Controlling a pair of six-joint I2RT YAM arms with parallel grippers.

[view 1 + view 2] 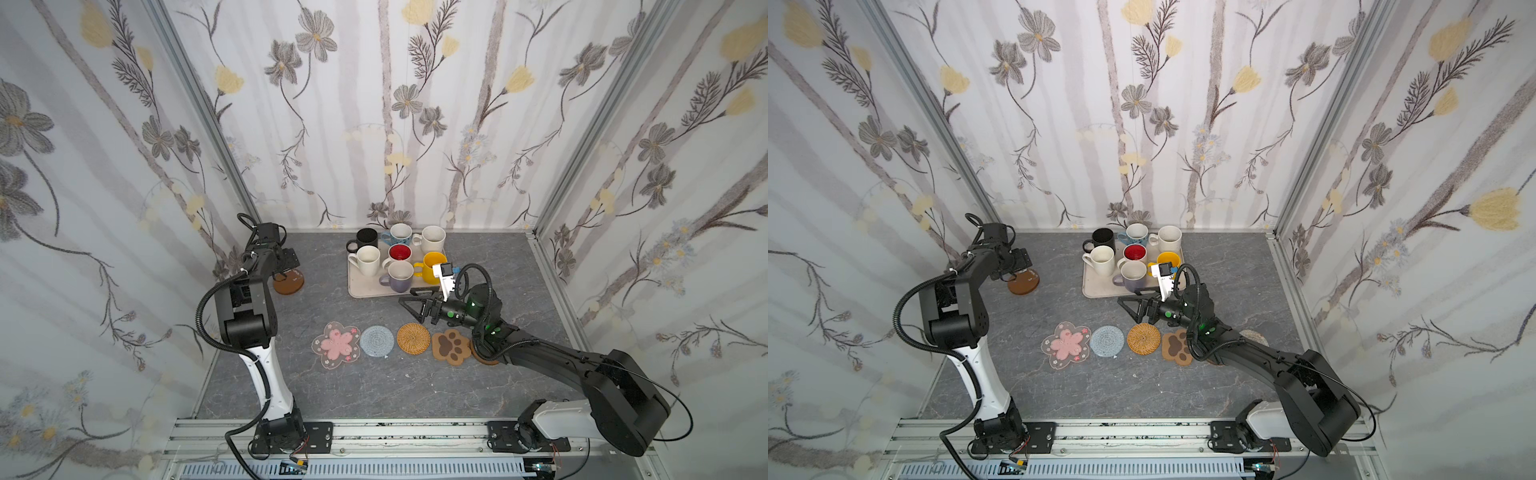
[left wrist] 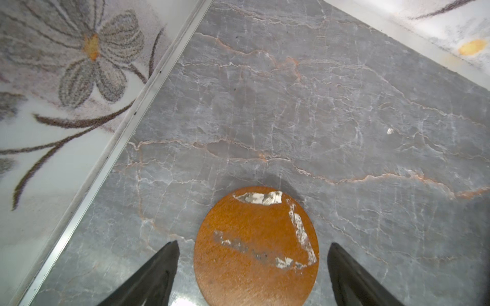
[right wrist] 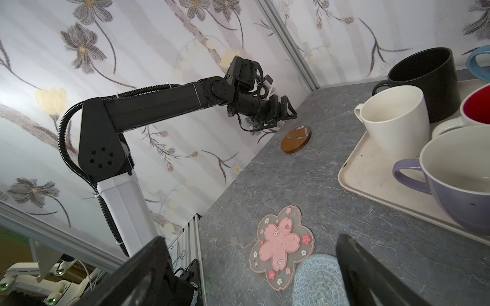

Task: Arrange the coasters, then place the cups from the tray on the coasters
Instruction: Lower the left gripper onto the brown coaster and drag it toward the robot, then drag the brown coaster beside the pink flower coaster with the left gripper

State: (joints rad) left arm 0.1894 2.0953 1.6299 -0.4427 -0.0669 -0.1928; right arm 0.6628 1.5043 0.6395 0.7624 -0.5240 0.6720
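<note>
Brown wood shows between the spread fingers [image 2: 159, 270] of the left gripper [image 2: 253, 243]. A wooden disc coaster [image 2: 254, 217] lies flat on the grey marbled bench [image 2: 318, 106], and the fingers stand wide on either side of it without pinching it. In both top views this disc sits at 9 o'clock of the tray [image 1: 363, 286].

All seven cups stand upright on the tray. The black cup [image 1: 368, 237], blue-and-white cup [image 1: 400, 232] and cream cup [image 1: 433, 239] line its 12 o'clock edge. The white cup [image 1: 368, 259], red-lined cup [image 1: 400, 252] and yellow cup [image 1: 428, 262] come next. The lavender cup [image 1: 400, 276] stands nearest 6 o'clock.

The right gripper [image 1: 407, 296] hovers just off the tray's 6 o'clock edge, pointing toward 9 o'clock, its fingers wide apart and empty. At 6 o'clock of it, coasters lie in a row from 9 to 3 o'clock: pink blossom coaster [image 1: 336, 345], crochet round [image 1: 377, 340], rattan round [image 1: 413, 338], paw coaster [image 1: 451, 347]. A second wooden disc [image 1: 488, 361] peeks out at the paw's 3 o'clock side, mostly hidden by the right arm [image 1: 540, 353]. In a top view, a white woven round [image 1: 1256, 336] shows beyond that arm.
</note>
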